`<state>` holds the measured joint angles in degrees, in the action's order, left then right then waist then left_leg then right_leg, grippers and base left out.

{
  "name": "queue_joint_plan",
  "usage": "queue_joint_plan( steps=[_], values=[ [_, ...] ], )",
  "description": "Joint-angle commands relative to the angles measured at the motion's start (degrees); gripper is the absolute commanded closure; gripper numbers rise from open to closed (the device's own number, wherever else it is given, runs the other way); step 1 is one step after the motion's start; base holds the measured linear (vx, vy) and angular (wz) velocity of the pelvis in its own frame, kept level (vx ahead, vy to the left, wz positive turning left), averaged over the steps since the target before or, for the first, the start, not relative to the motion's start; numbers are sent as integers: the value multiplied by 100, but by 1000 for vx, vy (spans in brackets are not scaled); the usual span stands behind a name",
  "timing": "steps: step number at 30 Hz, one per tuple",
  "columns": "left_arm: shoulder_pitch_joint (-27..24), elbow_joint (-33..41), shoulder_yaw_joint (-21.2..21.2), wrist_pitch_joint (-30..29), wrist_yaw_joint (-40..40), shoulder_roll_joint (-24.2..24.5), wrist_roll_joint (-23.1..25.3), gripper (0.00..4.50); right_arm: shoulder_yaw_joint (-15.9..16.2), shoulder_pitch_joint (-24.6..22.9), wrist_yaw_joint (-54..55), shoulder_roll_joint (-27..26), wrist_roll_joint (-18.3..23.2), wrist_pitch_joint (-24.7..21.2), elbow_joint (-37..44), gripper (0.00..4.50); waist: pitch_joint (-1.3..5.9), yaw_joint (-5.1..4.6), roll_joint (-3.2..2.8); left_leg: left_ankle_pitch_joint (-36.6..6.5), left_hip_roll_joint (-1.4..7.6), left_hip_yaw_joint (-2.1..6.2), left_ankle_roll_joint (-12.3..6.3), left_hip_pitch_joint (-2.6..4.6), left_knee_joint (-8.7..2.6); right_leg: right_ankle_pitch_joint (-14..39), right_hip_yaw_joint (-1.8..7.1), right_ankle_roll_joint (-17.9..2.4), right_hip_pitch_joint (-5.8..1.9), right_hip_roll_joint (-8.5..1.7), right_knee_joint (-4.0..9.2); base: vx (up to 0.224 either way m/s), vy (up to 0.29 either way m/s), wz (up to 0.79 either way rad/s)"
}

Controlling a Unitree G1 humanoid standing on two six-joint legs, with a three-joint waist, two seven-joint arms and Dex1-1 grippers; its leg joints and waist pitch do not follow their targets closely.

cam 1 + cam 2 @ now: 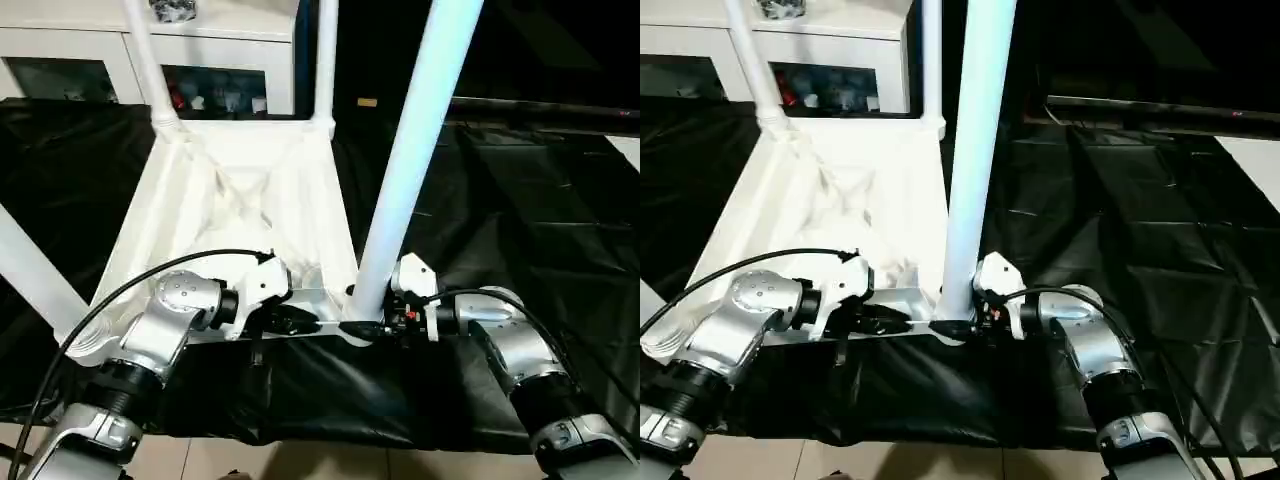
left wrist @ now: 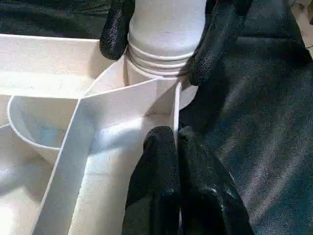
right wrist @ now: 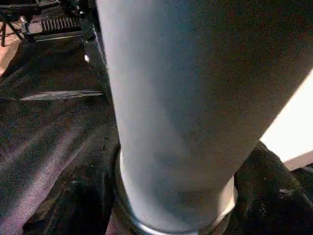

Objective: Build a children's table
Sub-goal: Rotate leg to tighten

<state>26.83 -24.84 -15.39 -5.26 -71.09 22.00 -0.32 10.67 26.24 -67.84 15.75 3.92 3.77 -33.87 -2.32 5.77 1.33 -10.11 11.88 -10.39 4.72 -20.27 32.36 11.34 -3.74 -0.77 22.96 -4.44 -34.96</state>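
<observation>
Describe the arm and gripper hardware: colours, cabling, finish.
Both forearms are silver metal with round joint caps and black ribbed collars. White wrist housings sit ahead of them. The left gripper and right gripper have black, pebble-textured fingers. A black cable loops over each arm.

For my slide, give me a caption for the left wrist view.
Left gripper pinches the tabletop rim while the right gripper clasps a leg at its corner socket.

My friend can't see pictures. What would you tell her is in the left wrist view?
Two black fingers pinch a thin rib of the white tabletop. Just beyond, the other gripper clasps a white leg standing in a corner socket.
</observation>
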Motion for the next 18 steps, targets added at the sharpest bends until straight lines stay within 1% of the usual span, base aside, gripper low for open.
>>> queue_joint_plan(
  steps=[1,2,3,4,5,6,7,8,9,11,12,13,14,15,16,17,18],
  values=[
    [-37,18,-140,-147,550,-336,118,450,236,-118,318,-370,-66,13,38,179,273,-16,13,-1279,163,18,-207,32,-358,1123,265,-1169,-265,-355,427,0,0,0],
    [-37,18,-140,-147,550,-336,118,450,236,-118,318,-370,-66,13,38,179,266,-25,15,-1343,158,22,-180,37,-366,1236,267,-1138,-264,-355,440,0,0,0],
    [16,1,-120,-366,1099,-586,283,450,87,-20,1292,-695,-273,-28,-270,179,255,-43,20,-1468,155,33,-117,36,-382,1522,269,-1058,-262,-367,467,0,0,0],
    [60,1,-93,-583,1524,-788,390,450,5,59,1977,-924,-418,-78,-494,180,234,-83,14,-1625,153,43,-10,66,-401,1881,268,-982,-233,-373,511,0,0,0],
    [60,1,-93,-583,1524,-788,390,450,5,59,1977,-924,-418,-78,-494,180,231,-113,23,-1676,146,54,51,54,-404,2083,262,-933,-238,-379,513,-50,2,-7],
    [68,3,-84,-628,1603,-827,405,450,-2,70,2085,-960,-446,-63,-531,180,233,-143,32,-1764,125,91,85,18,-421,2497,230,-760,-279,-389,551,-50,2,-7],
    [77,38,-65,-753,1845,-958,452,450,-41,105,2353,-1090,-469,-74,-618,180,240,-153,12,-1779,129,93,83,24,-421,2586,237,-696,-269,-396,569,-52,8,-11],
    [82,71,-39,-859,2082,-1084,490,450,-91,146,2604,-1214,-471,-135,-693,180,228,-183,16,-1892,136,94,81,52,-418,2685,247,-647,-221,-386,600,0,0,0],
    [78,103,-25,-939,2214,-1165,504,450,-130,183,2791,-1298,-472,-163,-750,180,228,-192,19,-1981,119,88,39,87,-397,2782,248,-633,-186,-380,631,0,0,0],
    [57,196,17,-1185,2646,-1404,563,450,-242,310,3329,-1566,-463,-208,-915,180,230,-234,24,-1933,120,89,5,51,-402,2727,251,-649,-195,-371,624,0,0,0],
    [54,207,17,-1221,2717,-1443,580,450,-268,351,3455,-1626,-461,-219,-959,180,227,-250,36,-1955,111,95,10,51,-399,2806,234,-621,-189,-367,636,0,0,0],
    [38,238,20,-1307,2912,-1553,656,450,-351,474,3820,-1806,-490,-241,-1112,180,234,-254,27,-1950,112,93,5,51,-394,2813,242,-610,-177,-375,635,0,0,0],
    [33,238,27,-1336,3023,-1615,707,450,-367,545,3985,-1908,-536,-204,-1197,180,239,-287,26,-1913,109,104,8,26,-403,2714,236,-615,-189,-362,620,0,0,0],
    [38,224,31,-1344,3082,-1652,739,450,-372,591,4072,-1960,-570,-170,-1257,180,239,-292,39,-1914,109,108,4,12,-409,2706,224,-607,-198,-357,615,0,0,0],
    [50,212,10,-1322,3085,-1662,764,450,-346,636,4102,-2014,-585,-111,-1304,180,245,-277,29,-1912,103,91,-26,38,-390,2654,238,-597,-170,-361,631,0,0,0],
    [58,204,-6,-1306,3075,-1661,773,450,-325,658,4104,-2039,-588,-76,-1325,180,246,-279,30,-1904,106,87,-44,39,-388,2582,245,-609,-169,-359,627,0,0,0],
    [59,204,-7,-1304,3074,-1661,774,450,-323,660,4104,-2042,-589,-73,-1327,145,257,-270,28,-1844,109,83,-71,31,-387,2383,253,-653,-180,-355,606,0,0,0]
  ],
)
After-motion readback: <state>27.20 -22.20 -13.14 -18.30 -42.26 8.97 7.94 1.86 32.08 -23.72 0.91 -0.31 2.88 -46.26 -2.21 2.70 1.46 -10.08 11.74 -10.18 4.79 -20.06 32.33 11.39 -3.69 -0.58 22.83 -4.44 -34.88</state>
